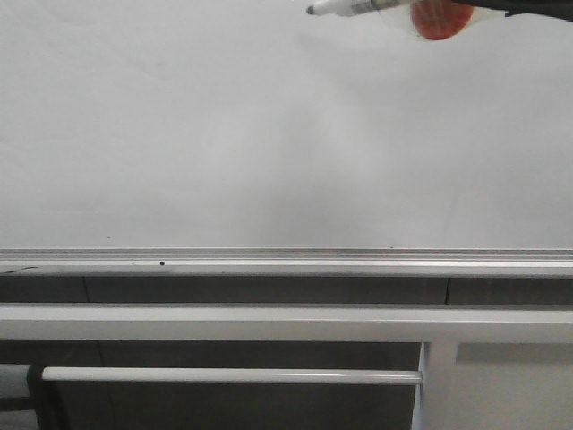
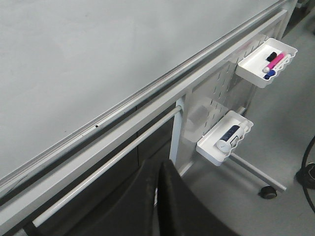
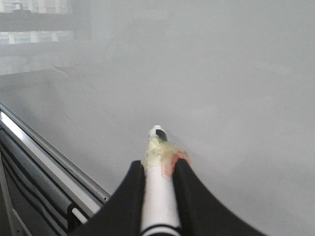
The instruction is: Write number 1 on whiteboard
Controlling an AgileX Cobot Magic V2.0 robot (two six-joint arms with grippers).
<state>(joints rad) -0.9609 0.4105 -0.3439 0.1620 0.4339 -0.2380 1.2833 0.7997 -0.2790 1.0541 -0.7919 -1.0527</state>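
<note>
At the 1 o'clock edge of the front view, the marker [image 1: 345, 8] enters the frame lying nearly horizontal, its dark tip pointing toward 9 o'clock, with a clear tape wrap and an orange-red patch [image 1: 439, 20] on the barrel just behind the white section. Only a dark sliver of the right arm shows at the top right corner there. The right wrist view shows the right gripper [image 3: 158, 169] with its two black fingers [image 3: 132, 194] closed against the white barrel of the marker [image 3: 158, 196], one on each side, the taped section and the black tip projecting beyond them toward the whiteboard [image 3: 236, 98]. Whether the tip touches the board surface cannot be determined. The whiteboard [image 1: 224, 134] fills the upper part of the front view, and its surface around the tip carries no visible stroke; the number 1 is not visible in any view. Its silver lower edge [image 1: 286, 260] runs across the frame at 6 o'clock of the board, well apart from the marker. In the left wrist view, the left gripper [image 2: 158, 196] shows two black fingers [image 2: 184, 206] pressed together with nothing between them, positioned off the board's lower rail [image 2: 147, 110]. Two white trays [image 2: 268, 64] hang on the stand's perforated panel, the upper one holding a pink marker [image 2: 276, 61].
</note>
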